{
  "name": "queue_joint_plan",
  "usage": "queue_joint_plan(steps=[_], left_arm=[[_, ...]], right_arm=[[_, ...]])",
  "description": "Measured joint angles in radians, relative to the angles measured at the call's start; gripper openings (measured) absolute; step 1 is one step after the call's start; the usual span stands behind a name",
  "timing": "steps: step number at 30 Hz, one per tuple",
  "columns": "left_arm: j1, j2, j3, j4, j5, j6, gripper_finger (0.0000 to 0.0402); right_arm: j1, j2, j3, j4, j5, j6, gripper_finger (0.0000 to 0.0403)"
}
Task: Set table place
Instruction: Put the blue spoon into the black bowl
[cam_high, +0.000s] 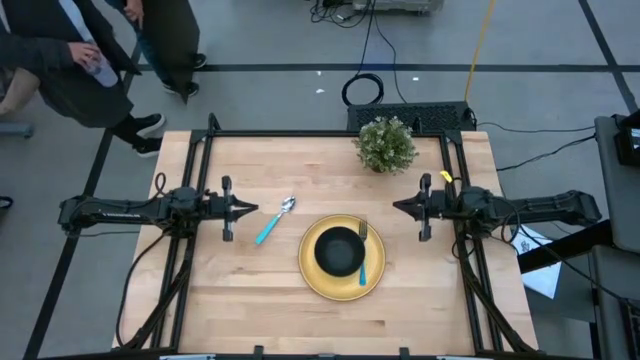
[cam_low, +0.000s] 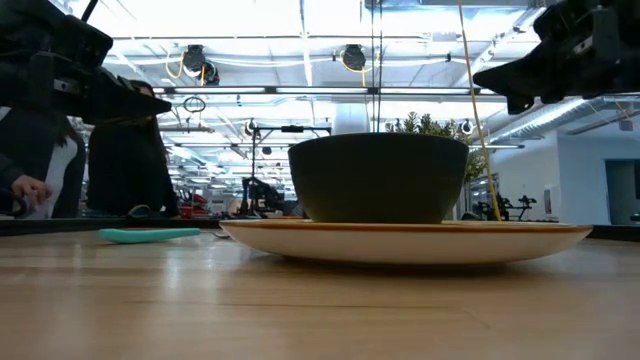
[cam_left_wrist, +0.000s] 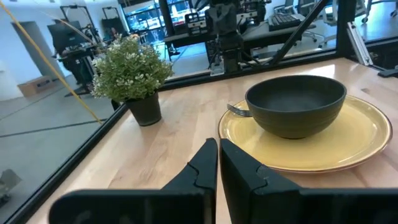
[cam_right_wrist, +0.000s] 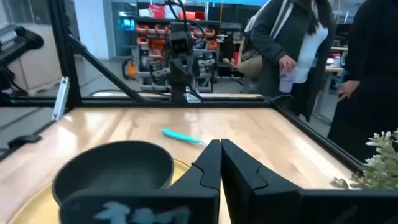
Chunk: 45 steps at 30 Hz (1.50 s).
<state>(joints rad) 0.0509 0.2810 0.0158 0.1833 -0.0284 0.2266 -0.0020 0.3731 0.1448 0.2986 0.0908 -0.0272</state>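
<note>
Plate (cam_high: 341, 285) first: round and yellow, it lies on the light-wood table (cam_high: 250, 310), between the two arms and a little nearer the front edge than either pincer. The black bowl (cam_high: 340, 250) sits in its middle. A fork (cam_high: 363, 252) with a turquoise handle rests on the plate just beside the bowl, on the side facing the right gripper (cam_high: 396, 207); from the left wrist view only its metal tines (cam_left_wrist: 236, 111) peep out next to the bowl (cam_left_wrist: 295, 104).

The left gripper (cam_high: 254, 208) hovers above the table with its dark fingers (cam_left_wrist: 205, 165) pressed together and nothing between them. The spoon (cam_high: 273, 221), also turquoise-handled, lies flat on the wood just ahead of that tip, between it and the plate, touching neither. The right gripper mirrors it from the opposite side, its fingers (cam_right_wrist: 214, 163) likewise closed on nothing, tip pointing toward the plate and stopped short of its rim.

A small green potted plant (cam_high: 386, 144) stands near the far edge, closer to the right gripper than the left. From table height the bowl (cam_low: 378, 177) and plate (cam_low: 405, 241) fill the middle, the spoon handle (cam_low: 150, 235) off to one side. Two people in dark clothes (cam_right_wrist: 292, 50) stand beyond the table's far corner, behind the left arm.
</note>
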Motion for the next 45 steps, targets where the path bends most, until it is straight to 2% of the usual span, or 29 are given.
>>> queue_joint_plan(steps=[8,14,17,28,40,45], left_arm=[[0.0,0.0,0.0,0.0,0.0,-0.061,0.0024],[0.0,0.0,0.002,0.001,0.001,-0.188,0.0024],[-0.001,0.0,0.003,0.002,0.015,-0.195,0.0024],[-0.001,0.0,0.003,0.044,0.026,-0.178,0.0024],[-0.001,0.0,0.007,-0.07,0.027,-0.208,0.0024],[-0.001,0.009,0.112,-0.316,-0.052,-0.256,0.0027]], right_arm=[[0.003,0.0,-0.007,0.008,0.064,-0.07,0.0],[0.003,0.001,-0.092,0.136,0.069,-0.161,0.0],[0.003,-0.003,-0.124,0.218,0.068,-0.162,0.0],[0.003,0.001,-0.126,0.196,0.065,-0.127,0.0],[0.003,0.0,-0.128,0.19,0.065,-0.106,0.0],[0.003,0.0,-0.129,0.174,0.065,-0.089,0.0]])
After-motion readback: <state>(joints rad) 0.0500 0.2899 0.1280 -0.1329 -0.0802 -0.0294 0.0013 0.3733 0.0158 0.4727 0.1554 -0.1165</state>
